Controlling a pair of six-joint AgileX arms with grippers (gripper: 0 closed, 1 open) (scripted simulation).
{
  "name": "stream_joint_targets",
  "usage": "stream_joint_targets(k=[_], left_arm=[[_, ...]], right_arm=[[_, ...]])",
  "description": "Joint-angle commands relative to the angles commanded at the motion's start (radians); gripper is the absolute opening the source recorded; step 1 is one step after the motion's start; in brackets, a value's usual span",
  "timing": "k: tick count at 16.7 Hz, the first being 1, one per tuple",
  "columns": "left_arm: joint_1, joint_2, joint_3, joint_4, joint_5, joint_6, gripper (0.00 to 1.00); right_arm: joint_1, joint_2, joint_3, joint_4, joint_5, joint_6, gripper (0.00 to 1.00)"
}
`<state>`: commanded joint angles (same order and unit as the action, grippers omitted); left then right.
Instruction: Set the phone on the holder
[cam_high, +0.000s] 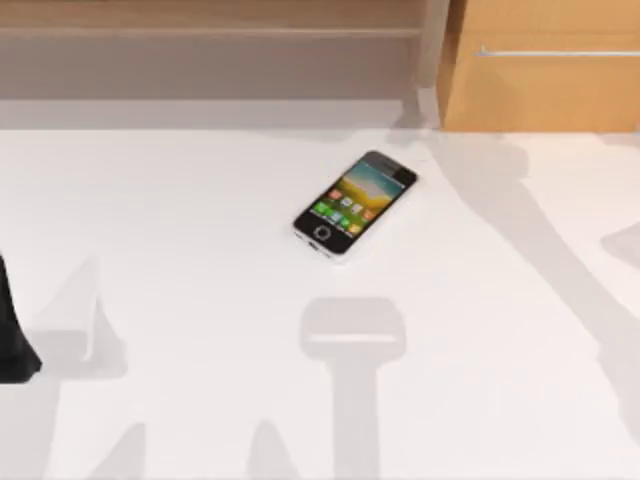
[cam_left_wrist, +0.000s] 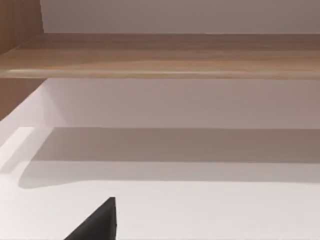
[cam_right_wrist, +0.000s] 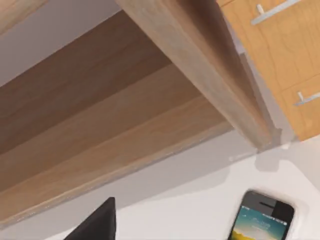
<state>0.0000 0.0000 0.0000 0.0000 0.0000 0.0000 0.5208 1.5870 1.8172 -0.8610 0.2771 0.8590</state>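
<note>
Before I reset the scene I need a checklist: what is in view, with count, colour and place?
phone: one, black with a silver rim and a lit icon screen, lying flat on the table, centre, slightly toward the far edge.
holder: none in view.
table: one, white.
cabinet: one, light wood with metal handles, behind the table at the right.
shelf: one, wood, behind the table at the left.
left arm: dark part at the table's left edge.
right end effector finger: dark, above the table.
</note>
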Motion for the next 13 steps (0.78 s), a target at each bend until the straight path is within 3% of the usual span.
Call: stream_joint_targets(k=[6, 13], left_arm=[[0.000, 0.000, 0.000, 0.000, 0.000, 0.000, 1.00], [0.000, 0.000, 0.000, 0.000, 0.000, 0.000, 1.00]], right_arm=[[0.127, 0.581, 0.625, -0.255, 0.122, 0.318, 1.00], [0.207, 1.141, 1.015, -0.571, 0.225, 0.541, 1.00]])
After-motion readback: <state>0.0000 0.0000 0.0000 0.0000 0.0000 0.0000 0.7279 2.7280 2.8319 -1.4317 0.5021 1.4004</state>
